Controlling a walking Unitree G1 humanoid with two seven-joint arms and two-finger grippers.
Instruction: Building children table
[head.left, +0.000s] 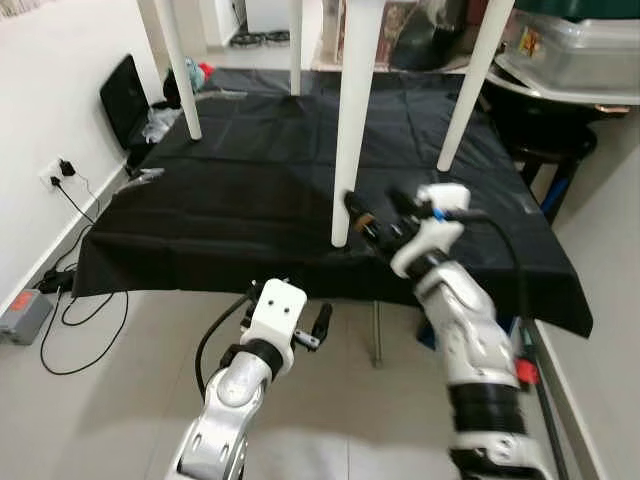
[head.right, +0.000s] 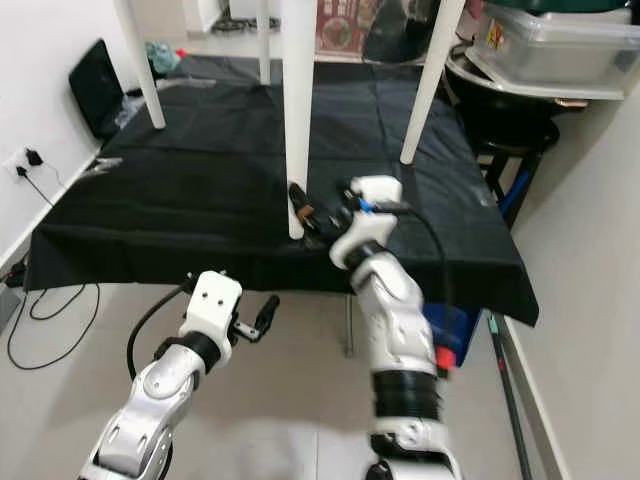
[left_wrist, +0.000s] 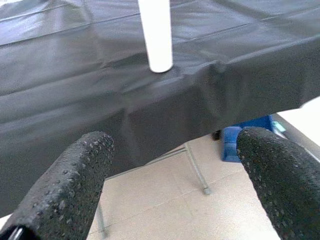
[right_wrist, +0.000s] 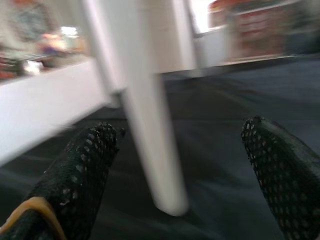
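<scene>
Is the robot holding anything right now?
No. The right end effector is open beside the white table leg, not gripping it. The left end effector is open, below the black cloth's edge.

Home, likely a spare room: tiled floor (head.left: 130, 400); wall socket (head.left: 55, 172); stacked storage tubs (head.left: 575, 50); cloth-draped table (head.left: 250, 180).

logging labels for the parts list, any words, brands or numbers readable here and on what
None can be read.
Sticker on the clear storage box: red and yellow, print too small.
Red patch on the grey box on the floor: no legible text.
White table leg, black cloth: no markings.
</scene>
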